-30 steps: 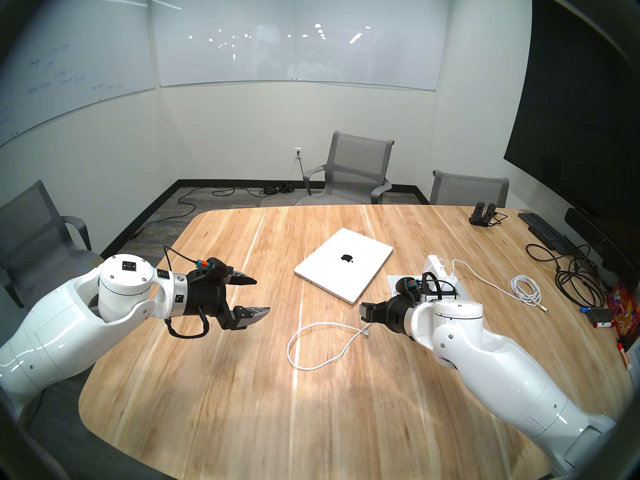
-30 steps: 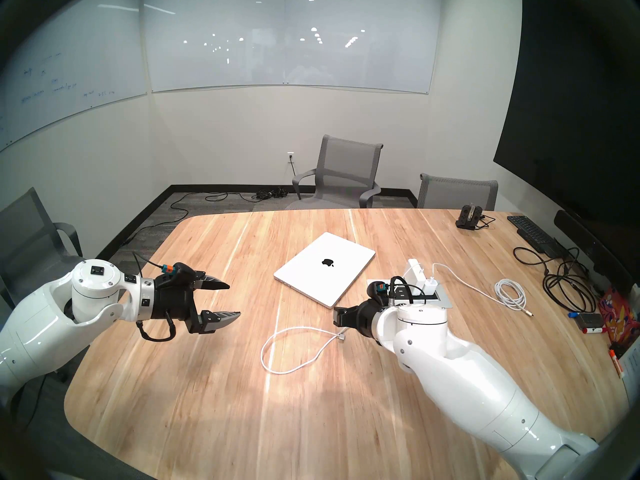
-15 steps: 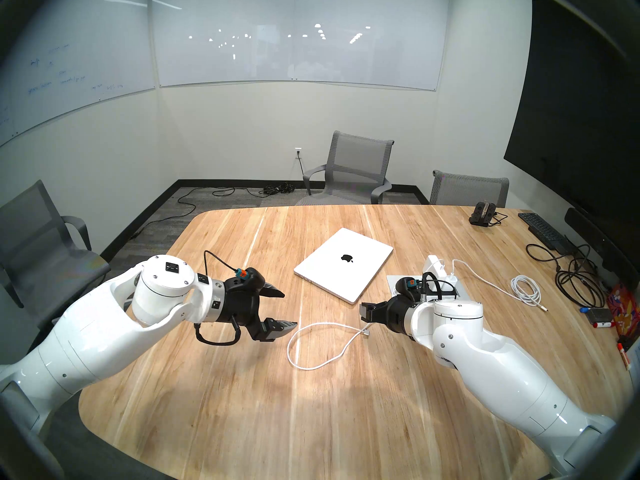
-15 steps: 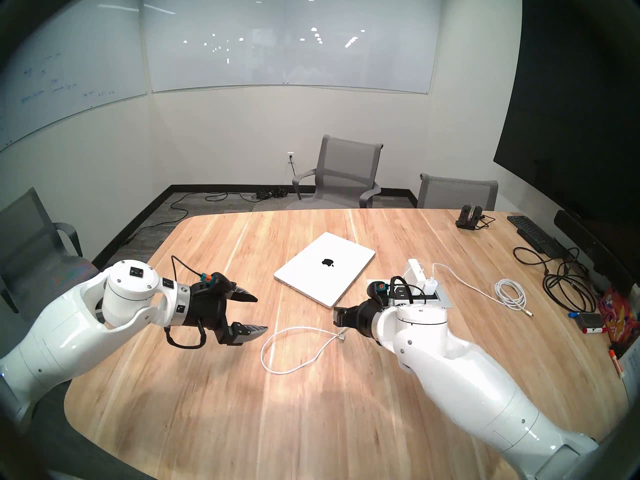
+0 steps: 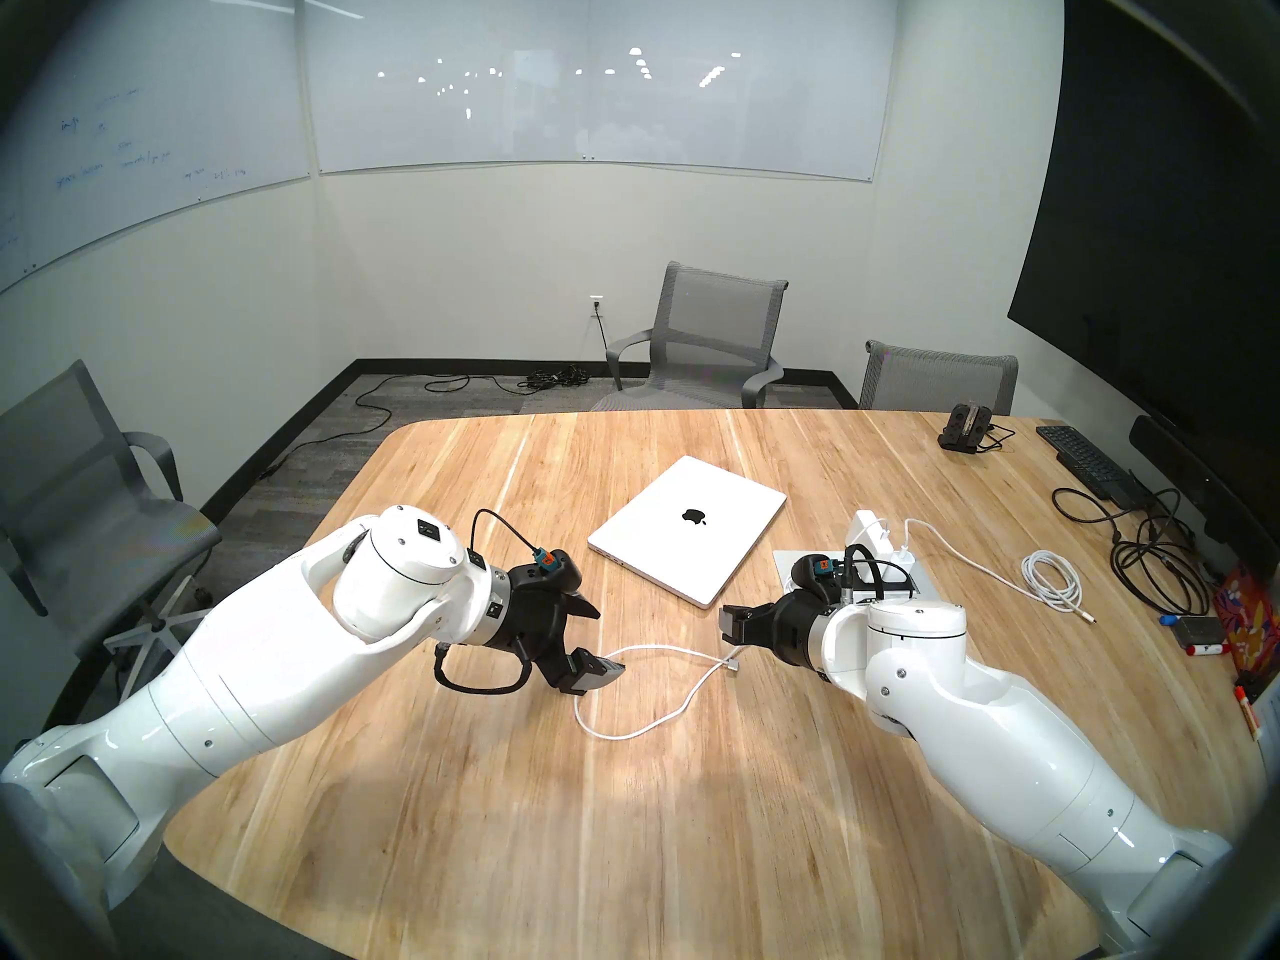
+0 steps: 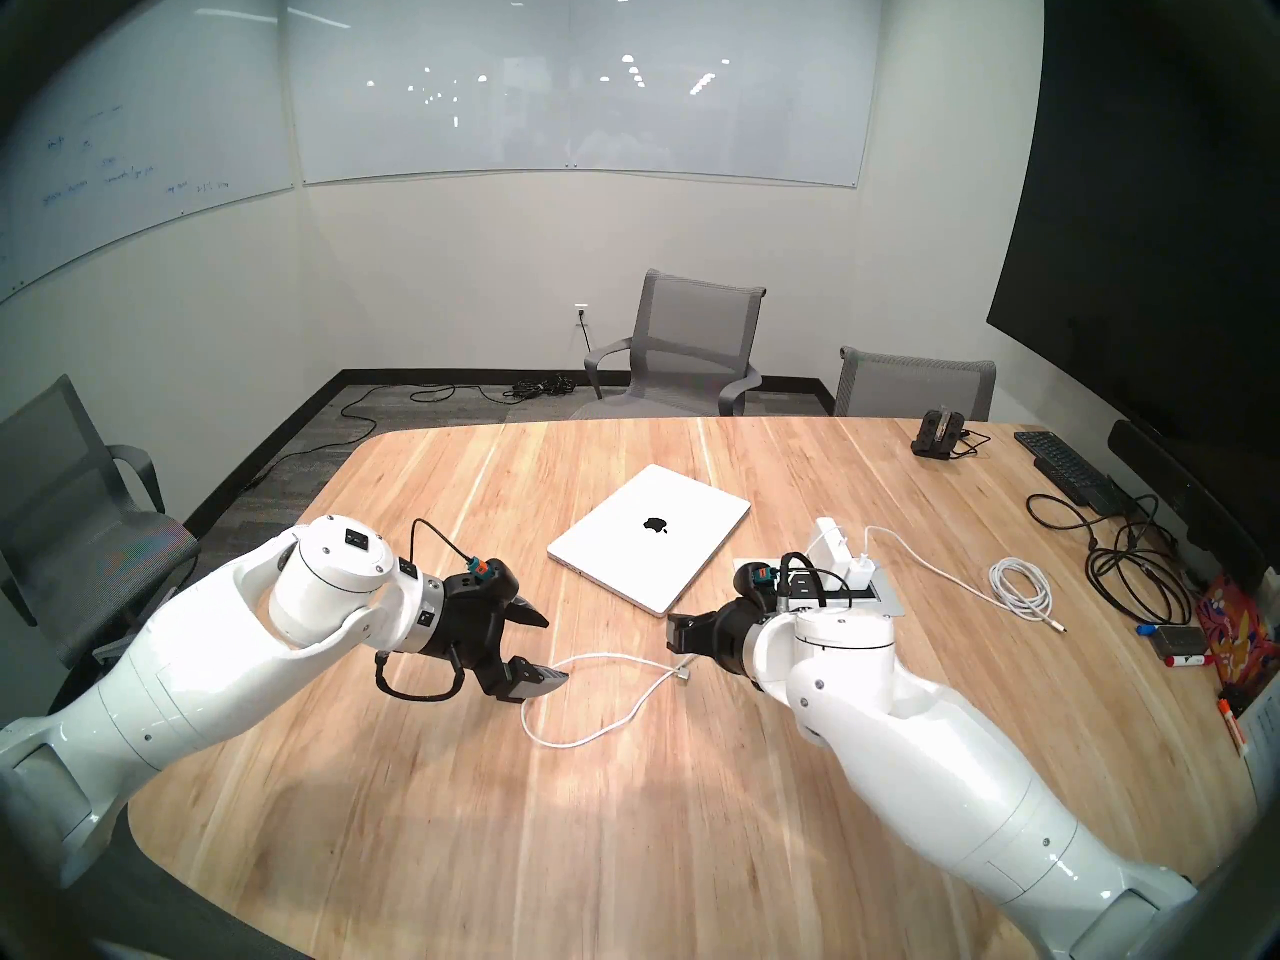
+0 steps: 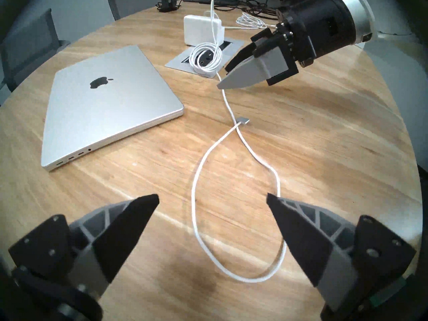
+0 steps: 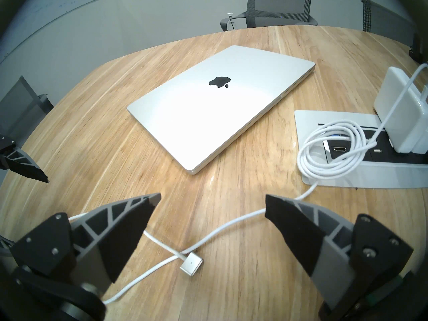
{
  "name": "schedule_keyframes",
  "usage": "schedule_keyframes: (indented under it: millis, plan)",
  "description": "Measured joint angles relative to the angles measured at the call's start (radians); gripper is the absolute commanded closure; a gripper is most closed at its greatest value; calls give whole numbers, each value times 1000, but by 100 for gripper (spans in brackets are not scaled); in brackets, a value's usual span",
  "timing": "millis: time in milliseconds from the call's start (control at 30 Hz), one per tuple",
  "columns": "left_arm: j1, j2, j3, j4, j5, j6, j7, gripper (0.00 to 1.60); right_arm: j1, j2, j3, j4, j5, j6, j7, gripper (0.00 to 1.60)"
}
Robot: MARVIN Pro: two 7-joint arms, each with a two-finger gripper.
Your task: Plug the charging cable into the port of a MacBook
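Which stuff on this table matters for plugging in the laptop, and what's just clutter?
Job: charging cable, its plug, MacBook, charger brick.

Clutter: coiled white cable, black cables, keyboard, markers.

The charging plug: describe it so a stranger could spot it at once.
Start at the closed MacBook in the middle of the wooden table. Off its near corner a thin white cable loops and crosses itself. The plug is the small flat silvery tab lying at that crossing, unlike the bulky white charger brick by the table's socket panel.
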Motion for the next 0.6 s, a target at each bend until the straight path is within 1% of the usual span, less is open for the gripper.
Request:
schedule_keyframes:
  millis: [300, 600]
  plan:
    - [-49, -52, 52, 48, 31, 47, -15, 0, 0, 0, 0, 0, 0, 0, 0, 0]
    - [-78, -85, 90, 93, 61, 68, -19, 0, 0, 0, 0, 0, 0, 0, 0, 0]
